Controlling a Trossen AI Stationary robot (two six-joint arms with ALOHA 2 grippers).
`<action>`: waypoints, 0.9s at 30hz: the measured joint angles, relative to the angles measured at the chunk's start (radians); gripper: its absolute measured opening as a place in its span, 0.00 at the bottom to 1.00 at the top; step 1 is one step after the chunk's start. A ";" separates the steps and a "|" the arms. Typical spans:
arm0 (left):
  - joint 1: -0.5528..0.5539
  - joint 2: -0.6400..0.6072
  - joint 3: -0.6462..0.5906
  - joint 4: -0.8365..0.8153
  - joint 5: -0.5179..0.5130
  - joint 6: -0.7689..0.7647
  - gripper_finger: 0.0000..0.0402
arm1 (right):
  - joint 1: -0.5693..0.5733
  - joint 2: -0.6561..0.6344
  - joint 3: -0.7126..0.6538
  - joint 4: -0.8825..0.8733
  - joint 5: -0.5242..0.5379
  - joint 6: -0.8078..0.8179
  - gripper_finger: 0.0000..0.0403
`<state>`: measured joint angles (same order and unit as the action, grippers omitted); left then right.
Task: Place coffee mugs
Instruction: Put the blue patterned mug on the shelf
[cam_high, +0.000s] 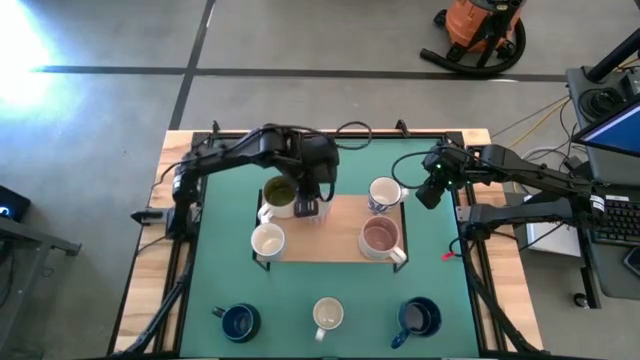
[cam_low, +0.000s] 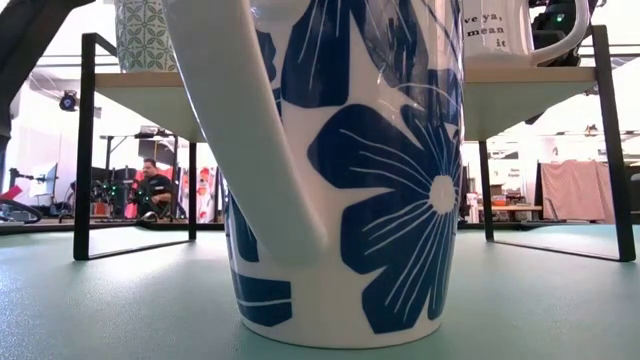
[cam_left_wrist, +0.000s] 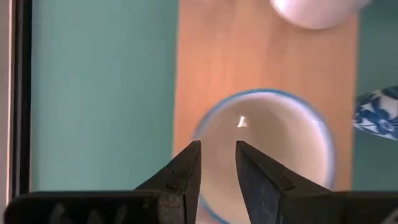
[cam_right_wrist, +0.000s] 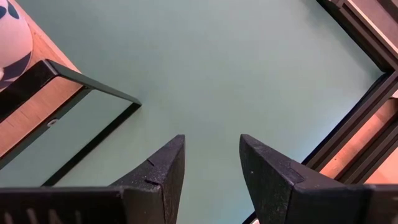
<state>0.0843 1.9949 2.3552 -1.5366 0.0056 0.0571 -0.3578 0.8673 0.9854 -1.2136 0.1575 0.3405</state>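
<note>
A wooden rack (cam_high: 335, 215) stands mid-table and carries an olive-inside mug (cam_high: 280, 192), a white mug (cam_high: 268, 240), a blue-patterned mug (cam_high: 385, 194) and a pinkish mug (cam_high: 380, 238). My left gripper (cam_high: 310, 207) hangs over the rack beside the olive mug, its fingers (cam_left_wrist: 217, 152) nearly closed at a white blue-rimmed mug (cam_left_wrist: 273, 155). Two navy mugs (cam_high: 238, 320) (cam_high: 418, 318) and a blue-flowered mug (cam_high: 328, 315) (cam_low: 340, 170) stand on the mat near the table's near edge. My right gripper (cam_high: 430, 193) (cam_right_wrist: 212, 149) is open above the mat, right of the rack. My left gripper comes down from above onto the white blue-rimmed mug at the far side of its rim (cam_left_wrist: 200, 127). One finger (cam_left_wrist: 261, 180) shows over the mug's inside and the other (cam_left_wrist: 183, 171) covers the rim. The fingers hide the contact, but the mug's base rests on the rack.
The rack has black metal legs (cam_low: 85, 150) (cam_right_wrist: 81, 78) with open space beneath. Free wood lies between the left and right pairs of mugs. Green mat (cam_high: 225, 270) surrounds the rack. A black frame (cam_right_wrist: 367, 118) borders the table's right side. People and equipment show in the room behind.
</note>
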 joint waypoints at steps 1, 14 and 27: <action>-0.015 -0.005 0.001 0.001 -0.005 -0.010 0.20 | 0.000 0.000 0.000 0.000 0.000 0.000 0.35; -0.204 -0.035 0.001 0.038 -0.120 -0.078 0.20 | 0.000 0.000 0.000 0.000 0.000 0.000 0.35; -0.420 -0.034 -0.034 0.189 -0.094 -0.160 0.20 | 0.000 0.000 0.000 0.000 0.000 0.000 0.35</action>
<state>-0.3356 1.9610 2.3216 -1.3481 -0.0882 -0.1026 -0.3579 0.8673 0.9852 -1.2137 0.1574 0.3405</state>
